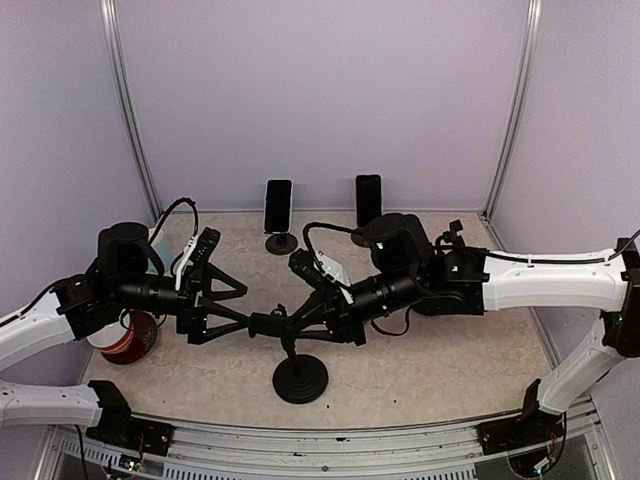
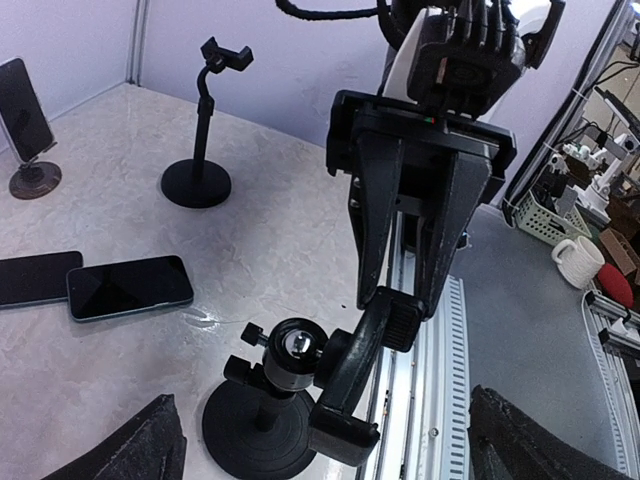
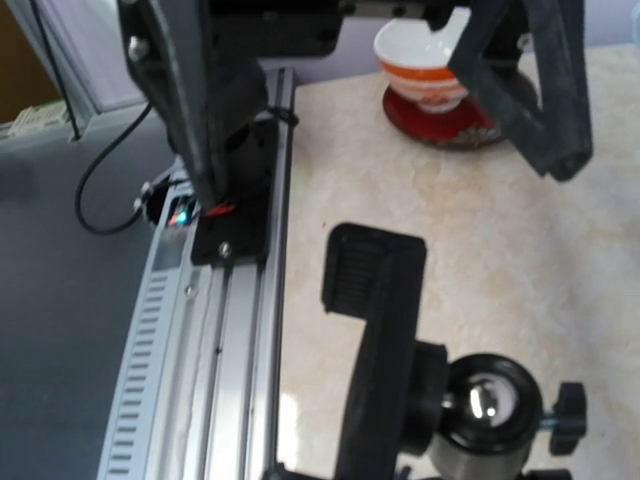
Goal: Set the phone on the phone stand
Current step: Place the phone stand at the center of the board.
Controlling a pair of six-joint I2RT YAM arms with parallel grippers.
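Observation:
A black phone stand [image 1: 300,378] with a round base, ball head and clamp [image 2: 362,385] stands near the table's front edge. My right gripper [image 2: 402,300] is shut on the clamp's upper end. In the right wrist view the clamp [image 3: 372,330] runs down out of frame and my own fingers are out of view. My left gripper [image 1: 248,307] is open and empty, its fingers [image 2: 140,450] wide apart on either side of the stand, not touching it. A dark phone with a teal edge [image 2: 130,287] lies flat on the table beside a second black phone [image 2: 35,277]. The arms hide both in the top view.
A second black stand [image 2: 200,150] with an empty clamp stands farther off. A phone [image 1: 278,205] leans on a small round stand at the back, and another dark phone [image 1: 368,200] stands upright beside it. A red-and-white bowl [image 3: 430,60] sits at the left. The aluminium rail [image 2: 440,360] runs along the table's front edge.

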